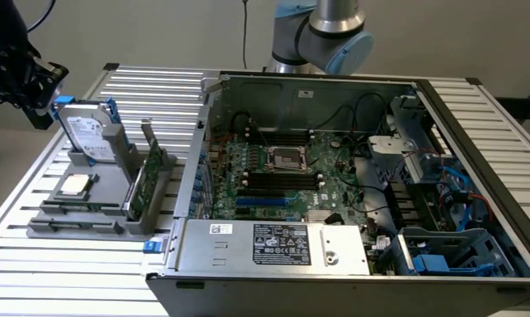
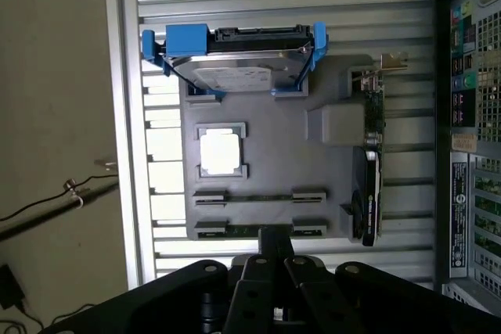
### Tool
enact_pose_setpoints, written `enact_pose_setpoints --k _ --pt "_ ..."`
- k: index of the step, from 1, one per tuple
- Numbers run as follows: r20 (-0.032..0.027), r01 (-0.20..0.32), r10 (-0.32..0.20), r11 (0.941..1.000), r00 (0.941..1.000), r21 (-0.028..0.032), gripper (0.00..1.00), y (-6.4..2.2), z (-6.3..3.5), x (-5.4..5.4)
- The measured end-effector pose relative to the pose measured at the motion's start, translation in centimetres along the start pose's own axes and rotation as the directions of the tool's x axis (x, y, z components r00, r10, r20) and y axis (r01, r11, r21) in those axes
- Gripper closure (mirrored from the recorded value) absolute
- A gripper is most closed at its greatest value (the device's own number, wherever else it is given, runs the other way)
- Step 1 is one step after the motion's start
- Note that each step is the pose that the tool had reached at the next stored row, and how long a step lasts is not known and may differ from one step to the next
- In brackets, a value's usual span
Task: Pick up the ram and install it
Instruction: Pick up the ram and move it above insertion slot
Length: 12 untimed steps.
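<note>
Two ram sticks stand on edge in the front slots of the grey holder tray (image 1: 45,228); the nearer-to-centre ram stick (image 2: 258,198) and a second one (image 2: 249,231) appear as thin green lines in the wrist view, and one ram stick (image 1: 78,207) is seen in the exterior view. My gripper (image 1: 37,109) hangs high above the tray's ram slot side at the exterior view's left. In the wrist view my gripper (image 2: 274,244) looks shut, fingers together with nothing between them, just off the tray's edge by the ram slots.
The tray also holds a silver hard drive with blue rails (image 1: 87,135), a CPU (image 1: 75,186) and a green expansion card (image 1: 146,181). The open computer case (image 1: 194,152) lies to the exterior view's right, its motherboard showing black memory slots (image 1: 282,178).
</note>
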State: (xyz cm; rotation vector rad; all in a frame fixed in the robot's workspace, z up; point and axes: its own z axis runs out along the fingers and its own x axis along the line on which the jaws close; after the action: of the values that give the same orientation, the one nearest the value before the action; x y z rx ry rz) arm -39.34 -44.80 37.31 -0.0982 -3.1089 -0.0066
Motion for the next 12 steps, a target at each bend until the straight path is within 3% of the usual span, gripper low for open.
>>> enact_pose_setpoints --k 6,12 --pt "0.0003 0.001 -0.001 1.0 1.0 0.0003 0.89 0.01 0.01 0.01" --pt "-0.0003 0.105 -0.105 0.9945 0.9945 0.0036 0.89 0.02 0.13 0.01"
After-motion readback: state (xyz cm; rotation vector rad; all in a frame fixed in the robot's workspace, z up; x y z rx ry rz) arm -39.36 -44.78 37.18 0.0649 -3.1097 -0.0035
